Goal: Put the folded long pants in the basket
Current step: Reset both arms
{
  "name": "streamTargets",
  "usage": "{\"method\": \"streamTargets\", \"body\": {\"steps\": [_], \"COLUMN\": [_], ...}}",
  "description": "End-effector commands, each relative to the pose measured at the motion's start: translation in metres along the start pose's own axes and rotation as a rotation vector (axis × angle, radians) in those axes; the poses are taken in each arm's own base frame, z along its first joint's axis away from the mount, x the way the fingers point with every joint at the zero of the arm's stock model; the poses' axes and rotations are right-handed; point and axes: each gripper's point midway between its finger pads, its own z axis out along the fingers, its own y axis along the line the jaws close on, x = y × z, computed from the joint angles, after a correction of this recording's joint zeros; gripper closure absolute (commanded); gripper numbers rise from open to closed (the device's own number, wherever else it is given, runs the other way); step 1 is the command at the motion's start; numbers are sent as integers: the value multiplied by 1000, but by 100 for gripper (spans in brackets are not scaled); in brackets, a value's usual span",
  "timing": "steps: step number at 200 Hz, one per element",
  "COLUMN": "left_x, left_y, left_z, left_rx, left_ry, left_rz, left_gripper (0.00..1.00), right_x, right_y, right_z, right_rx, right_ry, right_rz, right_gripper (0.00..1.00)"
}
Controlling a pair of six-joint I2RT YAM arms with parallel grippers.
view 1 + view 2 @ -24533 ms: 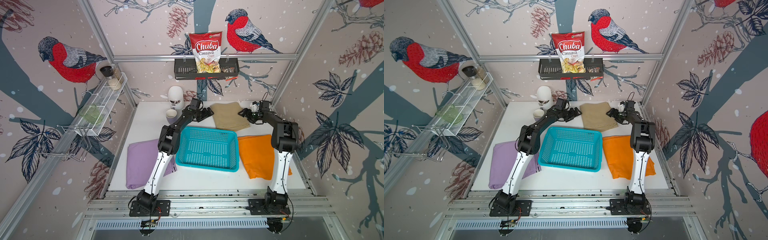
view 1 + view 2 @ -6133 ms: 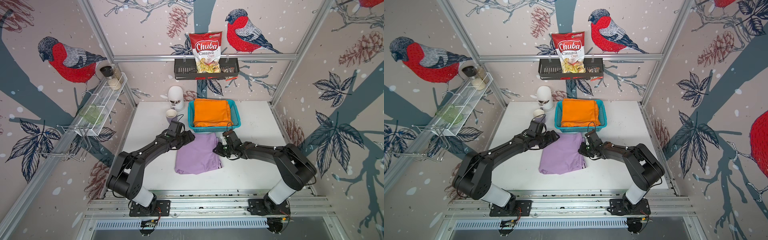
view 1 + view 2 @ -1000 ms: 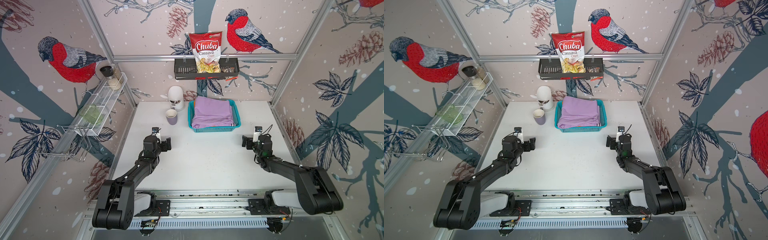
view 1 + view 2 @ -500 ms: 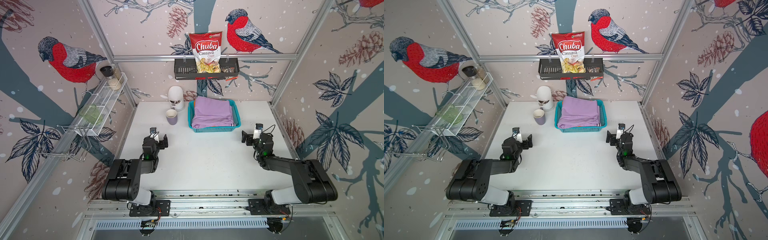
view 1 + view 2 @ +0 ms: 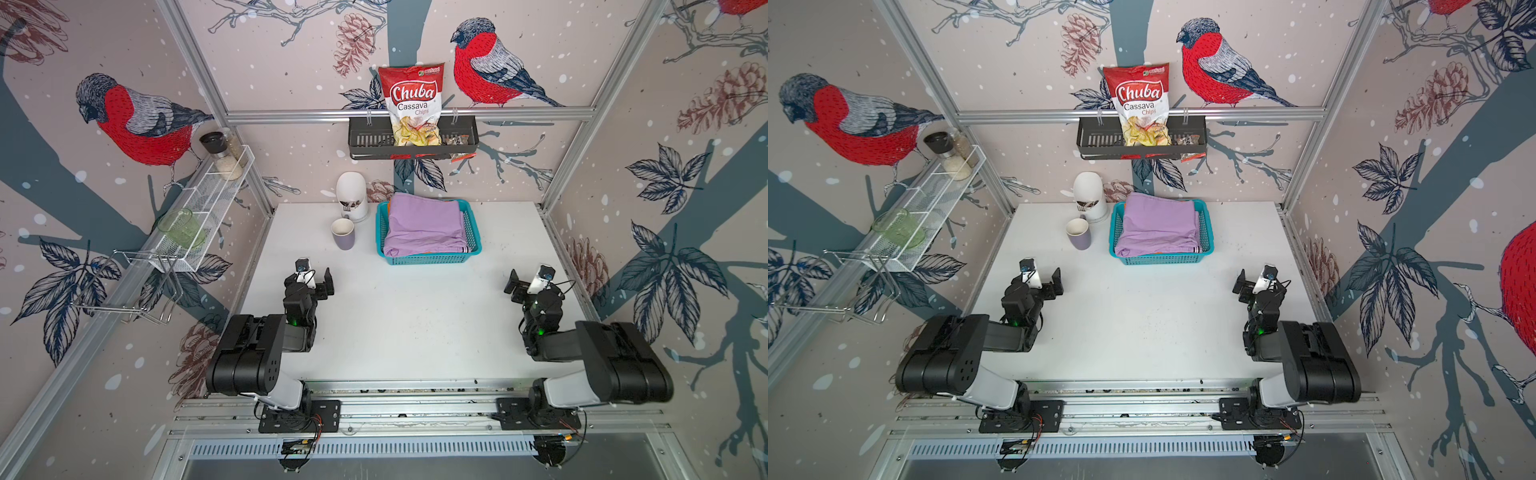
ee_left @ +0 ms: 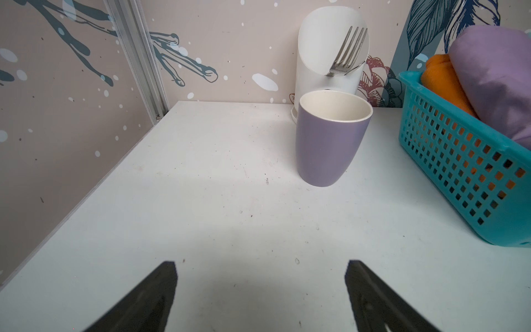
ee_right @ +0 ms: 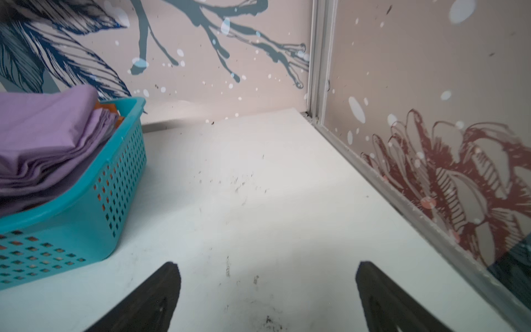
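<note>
The turquoise basket (image 5: 428, 259) (image 5: 1160, 258) stands at the back middle of the white table. The lilac long pants (image 5: 424, 226) (image 5: 1158, 226) lie folded on top inside it, with the orange long pants (image 6: 442, 83) under them. Through the basket wall (image 7: 86, 212) more orange shows. The left gripper (image 5: 315, 279) (image 5: 1042, 280) (image 6: 260, 276) hovers low over the front left of the table, open and empty. The right gripper (image 5: 527, 284) (image 5: 1254, 284) (image 7: 267, 276) hovers at the front right, also open and empty. Both are well short of the basket.
A purple mug (image 5: 343, 234) (image 6: 330, 143) and a white cutlery holder (image 5: 352, 195) with a fork (image 6: 344, 54) stand left of the basket. A dark rack (image 5: 411, 143) with a chips bag hangs on the back wall. A white wire shelf (image 5: 199, 208) lines the left wall.
Both arms have folded back toward the front rail, elbows drawn in. The grippers stay open. The basket and the pants have not moved.
</note>
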Motion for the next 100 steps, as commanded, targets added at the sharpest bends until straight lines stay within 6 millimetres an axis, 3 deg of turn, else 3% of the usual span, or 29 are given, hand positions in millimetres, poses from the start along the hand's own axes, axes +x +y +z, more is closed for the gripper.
{"method": "streamTargets", "body": {"steps": [1,100], "left_x": [-14,-13], "left_y": [2,2], "left_z": [0,0], "left_rx": [-7,-8], "left_ry": [-54,-51], "left_rz": [-3,-3], "left_gripper": [4,4], "right_x": [-22,-23], "right_y": [18,16], "right_z": [8,9], "right_rx": [-96,-77], "right_ry": [-50,-58], "right_rz": [-10,-1], "right_gripper": [0,0]}}
